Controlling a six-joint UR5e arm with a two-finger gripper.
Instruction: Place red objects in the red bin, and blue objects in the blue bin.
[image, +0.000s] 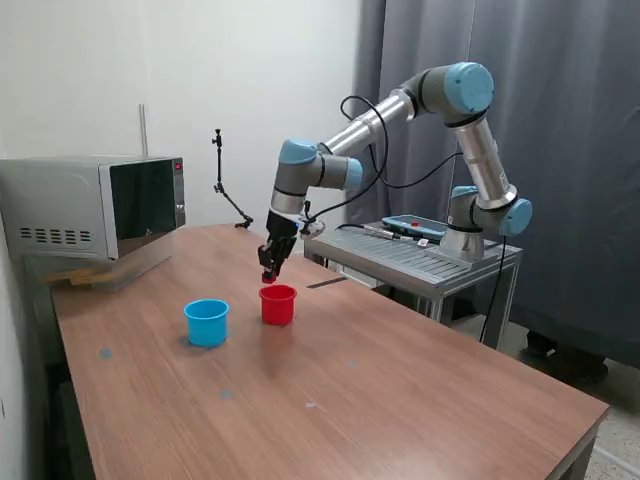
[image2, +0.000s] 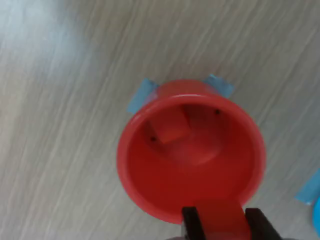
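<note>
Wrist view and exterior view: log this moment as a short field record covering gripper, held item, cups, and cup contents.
gripper: shut on a red cube, directly above the red cup
red cup: upright on the wooden table, blue tape pieces under it
red cup contents: one red cube inside
light blue cup: upright, at the exterior view's left of the red cup, apart from it; contents not visible
blue cubes: none visible

Wooden table (image: 400, 400) is carrying two cups near its middle: red bin (image: 278, 304) and blue bin (image: 207, 322), standing upright, just beside each other, blue one toward the exterior view's left. Blue tape strips (image2: 141, 95) are sticking out from under the red bin's base. A microwave (image: 95, 205) is sitting on the far corner at the exterior view's left
</note>
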